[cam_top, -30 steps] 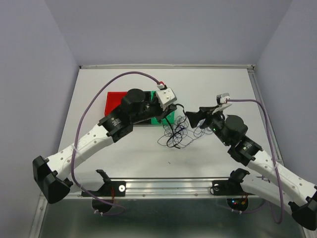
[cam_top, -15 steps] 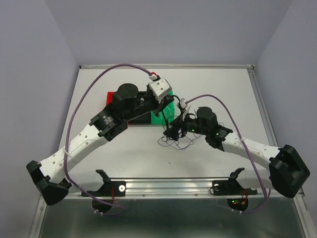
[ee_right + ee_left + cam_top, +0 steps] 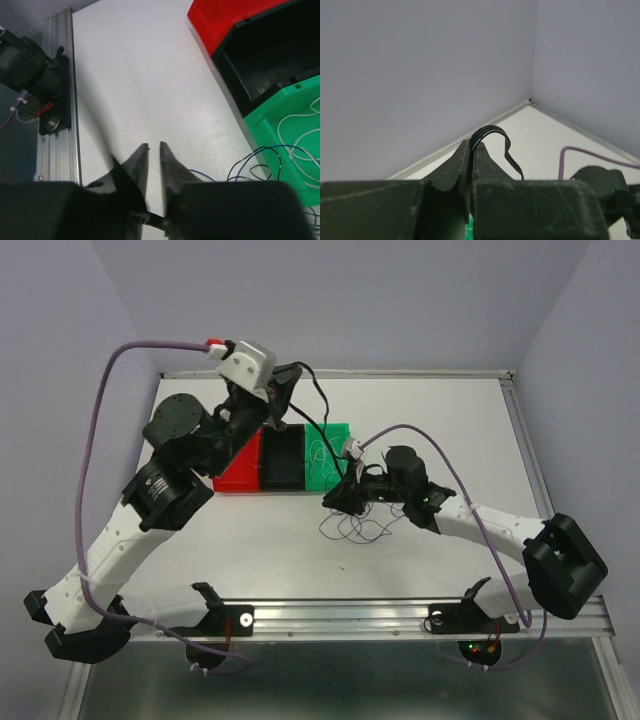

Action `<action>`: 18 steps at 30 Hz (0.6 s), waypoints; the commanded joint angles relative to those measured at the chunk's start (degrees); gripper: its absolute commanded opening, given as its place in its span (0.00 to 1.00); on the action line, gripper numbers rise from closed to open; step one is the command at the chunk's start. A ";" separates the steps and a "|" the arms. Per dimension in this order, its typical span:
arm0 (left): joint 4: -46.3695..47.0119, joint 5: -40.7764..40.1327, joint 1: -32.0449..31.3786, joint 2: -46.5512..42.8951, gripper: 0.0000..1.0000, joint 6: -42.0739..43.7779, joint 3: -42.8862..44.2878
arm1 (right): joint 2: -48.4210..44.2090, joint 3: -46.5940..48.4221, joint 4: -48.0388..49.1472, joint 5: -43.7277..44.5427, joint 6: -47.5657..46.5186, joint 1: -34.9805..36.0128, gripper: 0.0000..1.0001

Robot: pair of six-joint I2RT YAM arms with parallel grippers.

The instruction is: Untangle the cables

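Cables (image 3: 352,527): we are seeing a loose tangle lying mid-table, just at 5 o'clock of the green bin (image 3: 340,432). One white wire (image 3: 300,122) is sitting inside that bin.
Black cable (image 3: 492,134): it is running from the raised left gripper (image 3: 284,392) down toward the tangle at 5 o'clock.
Left gripper: its fingers are clenching the black cable, which is looping over the tips. We are judging that it is held high to draw this strand out of the knot.
Right gripper (image 3: 336,498): it is sitting low at the tangle's 10 o'clock edge, fingers nearly together with a thin slit. We cannot tell whether a strand is caught. It is probably there to pin the rest while the other arm is pulling.
Table (image 3: 430,420): white and plain, it is carrying the red bin (image 3: 235,475) and black bin (image 3: 283,475) beside the green one.
Room: pale grey-lilac walls (image 3: 350,300) are enclosing three sides, and a metal rail (image 3: 350,615) is edging 6 o'clock.
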 commanded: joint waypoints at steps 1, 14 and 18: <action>5.05 -11.56 -0.13 -4.27 0.00 2.32 7.87 | -0.73 3.21 1.33 -1.79 -1.59 -0.17 0.12; 15.86 -12.31 3.71 -9.28 0.00 2.60 -20.73 | -12.60 -1.62 14.67 0.84 14.82 -0.25 0.01; 15.25 2.11 7.15 -8.41 0.00 -2.41 -26.57 | -14.62 -4.17 20.04 4.52 17.04 -0.17 0.00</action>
